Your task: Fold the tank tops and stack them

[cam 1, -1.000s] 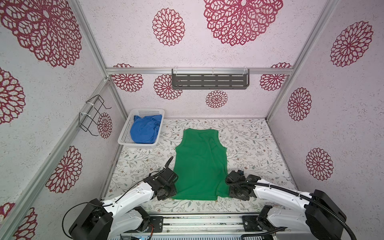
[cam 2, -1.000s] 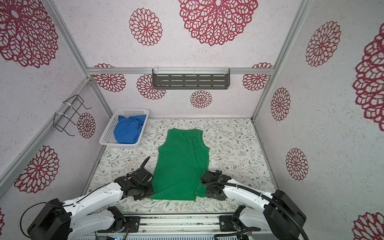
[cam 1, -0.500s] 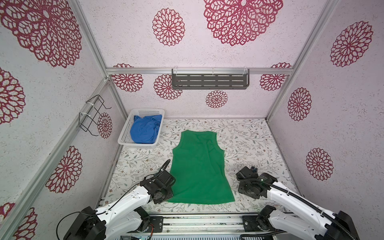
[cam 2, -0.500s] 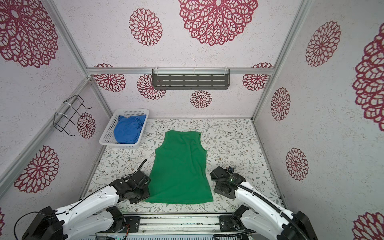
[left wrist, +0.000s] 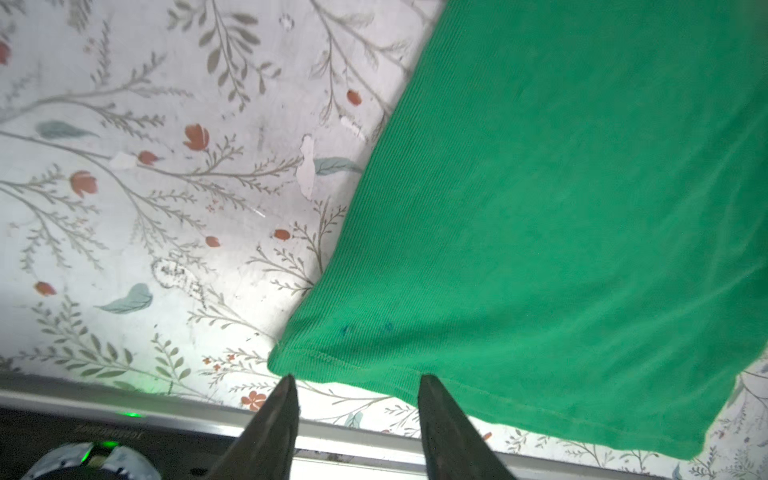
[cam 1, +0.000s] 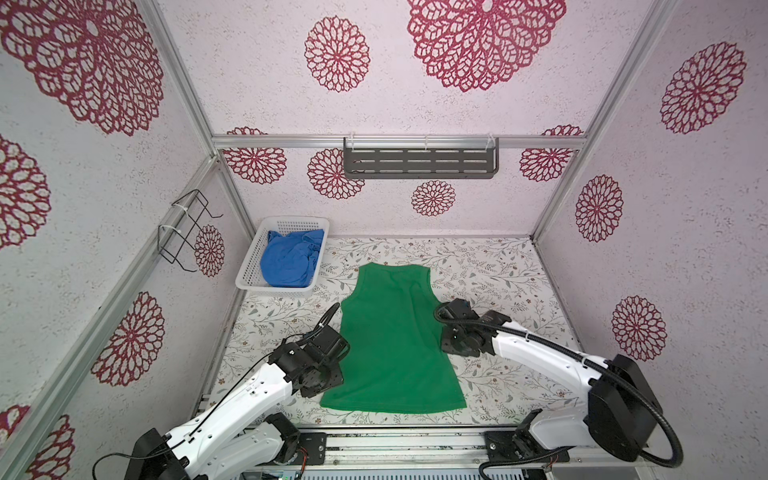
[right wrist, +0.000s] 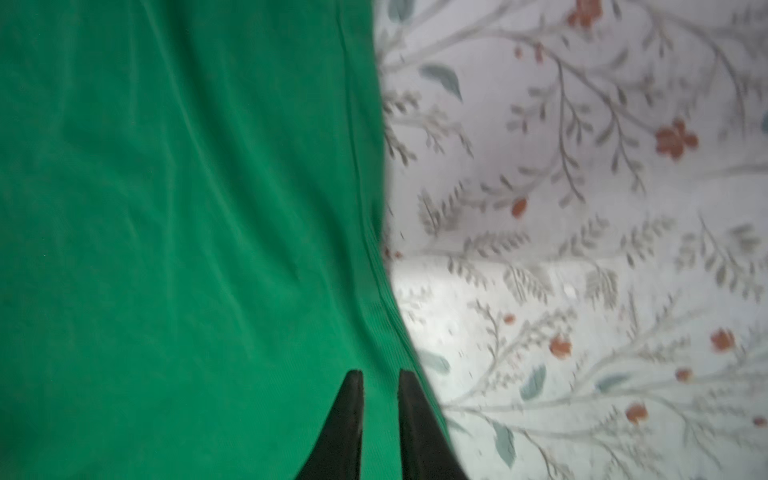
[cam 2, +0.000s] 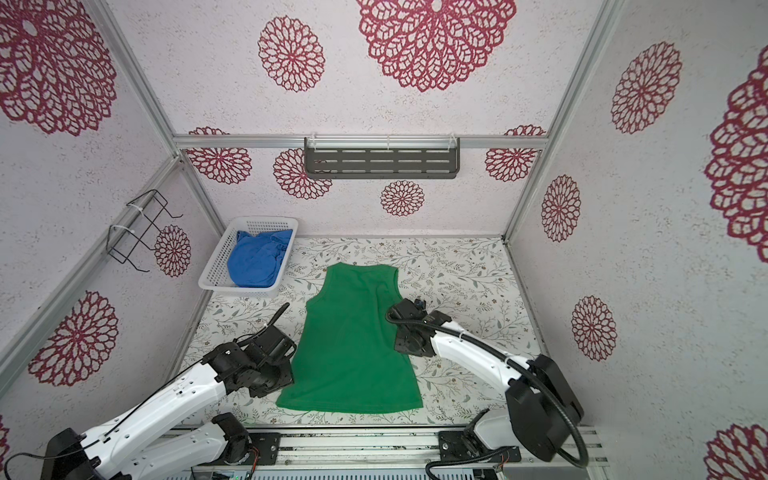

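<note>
The green tank top (cam 1: pixel 395 353) (cam 2: pixel 353 353) lies flat in the middle of the floral table, neck to the back and hem to the front. The blue tank top (cam 1: pixel 291 259) (cam 2: pixel 257 262) sits crumpled in the white basket (cam 1: pixel 249 270) (cam 2: pixel 216 262) at the back left. My left gripper (cam 1: pixel 322 388) (left wrist: pixel 355 378) is open just off the hem's left corner, holding nothing. My right gripper (cam 1: pixel 446 347) (right wrist: pixel 380 374) hangs over the green top's (right wrist: pixel 166 208) right side edge. Its jaws stand a narrow gap apart, and they pinch no cloth.
A grey slotted shelf (cam 1: pixel 419 162) hangs on the back wall and a black wire rack (cam 1: pixel 187 232) on the left wall. An aluminium rail (cam 1: pixel 395 440) runs along the table's front edge, close below the hem. Bare floral table (cam 1: pixel 498 274) lies right of the green top.
The green top has slid a little toward the front. My left jaws have widened beside the hem corner. My right arm has moved from the hem up to the side edge, jaws narrowing.
</note>
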{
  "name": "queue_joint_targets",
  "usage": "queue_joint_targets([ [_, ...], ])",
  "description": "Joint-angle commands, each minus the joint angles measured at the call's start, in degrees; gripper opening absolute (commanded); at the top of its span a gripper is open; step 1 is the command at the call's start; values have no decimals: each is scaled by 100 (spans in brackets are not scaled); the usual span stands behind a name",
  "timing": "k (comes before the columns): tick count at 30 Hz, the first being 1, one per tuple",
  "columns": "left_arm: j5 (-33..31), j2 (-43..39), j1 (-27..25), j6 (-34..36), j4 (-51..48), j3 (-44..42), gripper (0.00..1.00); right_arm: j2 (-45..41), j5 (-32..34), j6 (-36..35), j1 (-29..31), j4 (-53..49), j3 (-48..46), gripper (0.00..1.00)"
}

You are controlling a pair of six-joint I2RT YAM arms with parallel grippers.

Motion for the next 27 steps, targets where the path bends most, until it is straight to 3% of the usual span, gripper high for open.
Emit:
queue_joint_targets([
  [1, -172, 327, 86, 326, 66, 243, 51, 601, 48, -622, -249, 570, 399, 16],
  [6, 248, 791, -9, 201, 841, -69, 49, 1489, -30, -1052, -443, 886, 894, 14],
  [13, 487, 512, -57, -270, 1430, -974, 46, 2299, 174, -1461, -864, 863, 1271, 13],
  [19, 466, 640, -507, -738, 1668, -1438, 45, 2787, 274, -1856, -1276, 1037, 1633, 13],
  [23, 476, 745, -608, -720, 1637, -1515, 45, 3113, 298, -2187, -1449, 819, 2125, 14],
  [27, 176, 520, -608, -460, 926, -770, 49, 2689, 323, -2391, -1452, 415, 2441, 24],
])
